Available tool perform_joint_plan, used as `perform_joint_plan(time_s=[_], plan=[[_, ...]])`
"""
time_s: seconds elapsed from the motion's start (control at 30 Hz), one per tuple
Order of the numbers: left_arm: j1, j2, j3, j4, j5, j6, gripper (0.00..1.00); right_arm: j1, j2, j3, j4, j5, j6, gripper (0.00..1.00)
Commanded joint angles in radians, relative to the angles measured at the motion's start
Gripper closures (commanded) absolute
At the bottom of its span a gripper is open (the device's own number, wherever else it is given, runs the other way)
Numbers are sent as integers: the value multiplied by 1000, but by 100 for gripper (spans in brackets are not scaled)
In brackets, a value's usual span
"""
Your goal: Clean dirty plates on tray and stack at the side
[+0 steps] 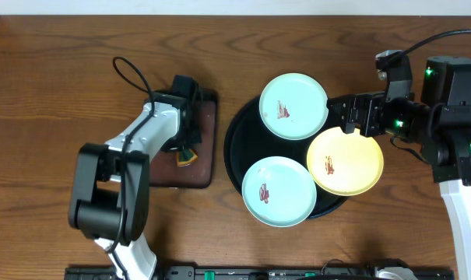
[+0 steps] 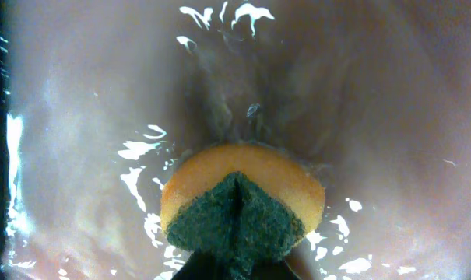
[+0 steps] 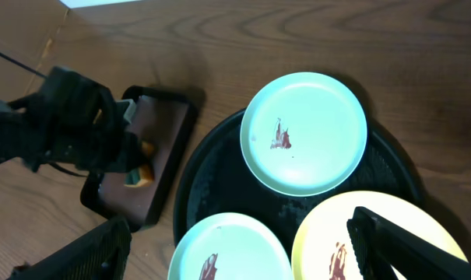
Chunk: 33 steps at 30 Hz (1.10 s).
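I judge the step in hand to be the pick-up of the cleaning tool, with no plate wiped yet. The left gripper (image 1: 186,149) is down over the small brown tray (image 1: 208,177) at the left of the table (image 1: 56,70). Its fingers are closed tight on a sponge (image 2: 239,210), yellow-bodied with a green scouring face, which is pinched into a fold and pressed against the wet, glossy tray floor. The right gripper (image 1: 349,117) hangs at the far right edge of the big black tray (image 1: 235,144), between the far blue plate and the yellow one. Its fingers are spread wide and hold nothing. All three plates lie flat on the black tray, apart from one another or nearly touching. One pale blue plate (image 1: 293,106) is at the far side and a second pale blue plate (image 1: 279,191) is at the near side, reaching out over the rim. The pale yellow plate (image 1: 345,161) is to the right, overhanging the rim. Each is glossy, and each carries a small reddish-brown smear near its centre. None has been stacked at the side. In my view the next move calls for lifting the sponge clear of the brown tray and carrying it across to the nearest smeared plate. The open right gripper would need to steady that plate by its rim, since these slick plates may well slide under a wiping stroke.
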Motion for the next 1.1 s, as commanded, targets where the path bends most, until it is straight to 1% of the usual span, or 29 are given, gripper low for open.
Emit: perform_joint_plan(time_s=[0.0,0.07,0.17,0.23,0.33,0.37,0.4,0.47,0.53,0.6,0.77,0.8,0.83,0.9,0.93,1.03,1.07], plan=[[3,-107,30,-5,9,75,68,-3,0,21,0,-15,12,12],[3,-122,29,-4,9,75,48,-3,0,21,0,-15,12,12],[3,-106,18,19,8,76,32,-3,0,21,0,-15,12,12],[3,-87,11,51,8,75,30,-3,0,21,0,-15,12,12],[3,-39,8,127,8,75,30,-3,0,21,0,-15,12,12],[3,-17,8,150,8,74,33,-3,0,21,-1,-16,12,12],[3,-1,8,159,8,74,38,-3,0,21,-2,-16,12,13],[3,45,8,166,8,74,67,-3,0,21,-8,-16,12,13],[3,61,8,161,9,75,78,-3,0,21,-10,-16,12,13],[3,57,9,146,11,77,92,-3,0,21,-11,-16,12,13],[3,-31,45,71,35,101,92,-3,0,21,-13,-16,12,13],[3,-69,50,57,35,101,83,-3,0,21,-13,-16,12,13],[3,-100,50,50,35,100,59,-3,0,21,-14,-16,12,13],[3,-140,50,27,35,100,46,-3,0,21,-16,-16,12,13],[3,-158,50,-6,35,100,44,-3,0,21,-17,-15,12,13],[3,-153,38,-69,36,91,45,-3,0,21,-16,-15,11,12],[3,-148,14,-70,36,58,45,-3,0,21,-16,-14,11,12]])
